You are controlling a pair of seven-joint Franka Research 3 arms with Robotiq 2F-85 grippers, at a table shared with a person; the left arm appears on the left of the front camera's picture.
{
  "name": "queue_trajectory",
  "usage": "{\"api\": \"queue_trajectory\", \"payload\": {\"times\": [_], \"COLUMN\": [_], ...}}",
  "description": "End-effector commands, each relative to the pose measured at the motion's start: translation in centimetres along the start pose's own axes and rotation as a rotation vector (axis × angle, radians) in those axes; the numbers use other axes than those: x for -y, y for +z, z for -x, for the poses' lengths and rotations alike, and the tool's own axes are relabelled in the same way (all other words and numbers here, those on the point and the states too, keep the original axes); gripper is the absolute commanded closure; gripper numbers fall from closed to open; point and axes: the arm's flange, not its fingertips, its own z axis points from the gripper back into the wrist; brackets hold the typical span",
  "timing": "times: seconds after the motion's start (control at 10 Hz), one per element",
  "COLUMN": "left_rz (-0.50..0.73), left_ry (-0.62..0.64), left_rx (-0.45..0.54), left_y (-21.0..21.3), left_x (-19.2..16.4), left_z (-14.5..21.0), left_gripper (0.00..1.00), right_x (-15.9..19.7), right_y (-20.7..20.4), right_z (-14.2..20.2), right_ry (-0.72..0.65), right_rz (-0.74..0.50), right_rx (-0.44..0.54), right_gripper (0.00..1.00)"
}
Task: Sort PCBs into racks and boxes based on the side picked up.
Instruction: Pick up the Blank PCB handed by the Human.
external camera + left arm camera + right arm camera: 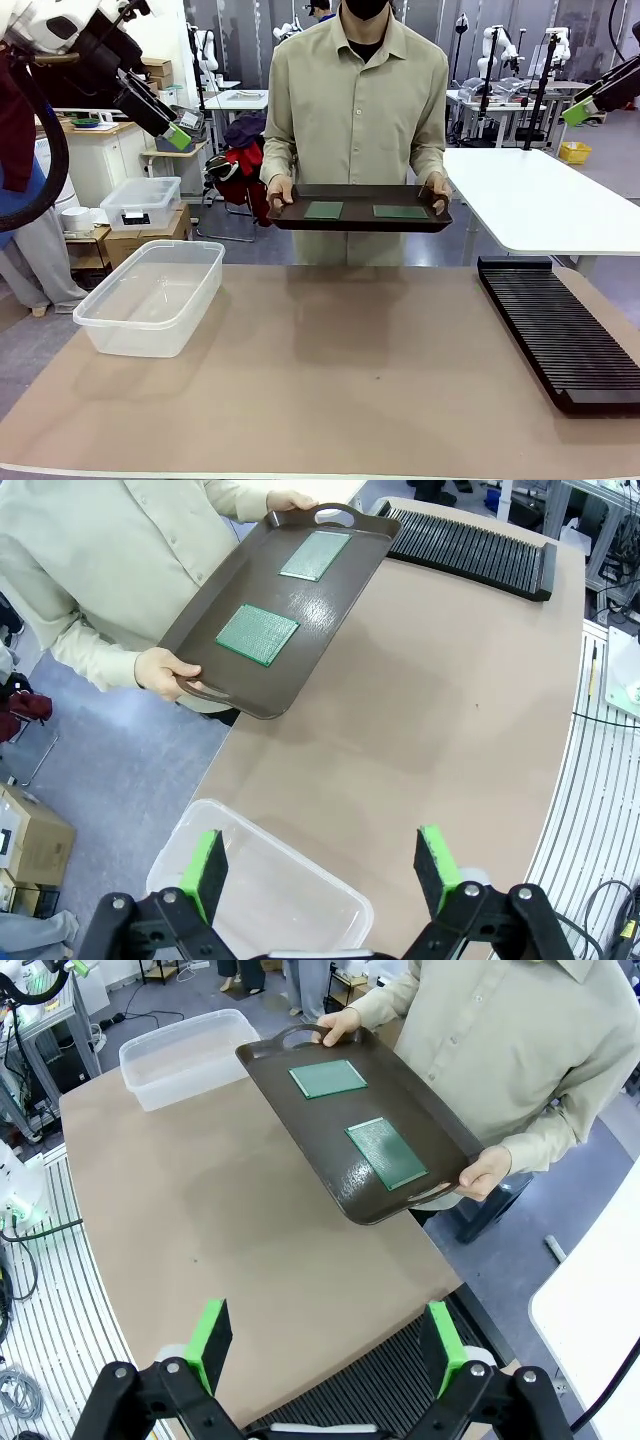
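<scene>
Entry: we are judging the sort as not yet started. Both boards (pixel 323 210) are lying flat, side by side but apart, on the brown tray (pixel 360 224), which the person is holding at the upper centre of the front view. The clear tub (pixel 135 335) at left centre is holding nothing, and the black slotted rack (pixel 560 330) at right is carrying no board. The left gripper (pixel 322 855) and right gripper (pixel 326 1330) are hanging with jaws spread wide, gripping nothing. We are reckoning both picks and both placements are left to do. We are finding no legible brand, label or print.
</scene>
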Motion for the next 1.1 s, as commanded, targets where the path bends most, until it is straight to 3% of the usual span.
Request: {"api": "queue_trajectory", "payload": {"times": [0.0, 1.0], "left_rz": [-0.005, -0.005], "left_ry": [0.001, 0.001], "left_rx": [-0.009, -0.009], "left_y": [-0.05, -0.05], "left_x": [-0.01, -0.01], "left_z": [0.09, 0.09], "left_gripper": [0.0, 0.0], "right_x": [-0.15, -0.15], "right_y": [0.06, 0.06], "right_z": [0.03, 0.03], "right_ry": [0.002, 0.002], "right_rz": [-0.003, -0.003], "right_rx": [-0.007, -0.007], "right_gripper": [0.0, 0.0]}}
